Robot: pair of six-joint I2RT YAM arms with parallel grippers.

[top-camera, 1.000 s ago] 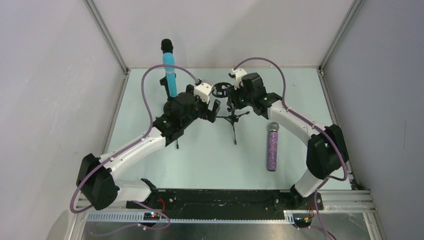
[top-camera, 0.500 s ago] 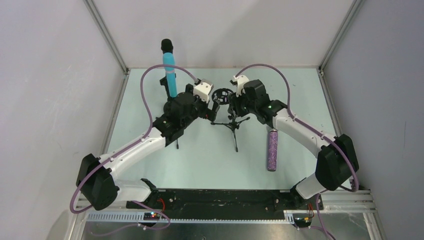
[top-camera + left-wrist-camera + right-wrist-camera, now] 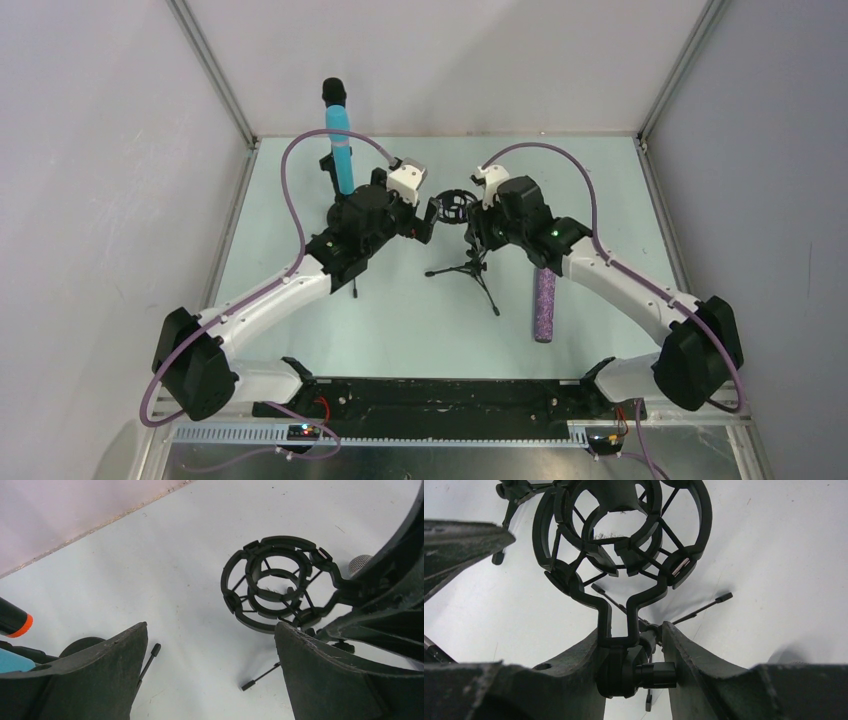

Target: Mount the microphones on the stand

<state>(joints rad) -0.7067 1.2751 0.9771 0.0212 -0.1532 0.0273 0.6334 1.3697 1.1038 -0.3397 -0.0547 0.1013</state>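
1. Black mounting rail (image 3: 440,405) runs along the bottom edge of the top view and carries both arm bases.
2. Just beyond it is the pale table (image 3: 400,325). The glittery purple microphone (image 3: 544,305) lies flat there, right of centre, pointing away from the rail. Its far end is hidden under the right arm (image 3: 610,275). A patch of its silver mesh shows at the right edge of the left wrist view.
3. Near the middle of the frame is the stand (image 3: 470,268), its thin tripod legs splayed. I cannot tell whether every foot touches the table.
4. The right gripper (image 3: 630,630) is clamped on the stand's neck, one finger pressed on each side of the black knuckle just below the ring mount (image 3: 624,535).
5. In the top view the ring mount sits at the head of the stand, between the two grippers.
6. The left gripper (image 3: 210,625) is just left of the ring and apart from it. Its fingers are spread wide with only bare table between them.
7. Farther back, upper left of centre, the cyan-blue microphone (image 3: 341,150) stands upright behind the left arm (image 3: 300,275), with a dark cap on top.
8. At the left edge of the left wrist view, the black microphone (image 3: 10,620) shows its orange-red end, just above a sliver of cyan. What it rests on cannot be made out.
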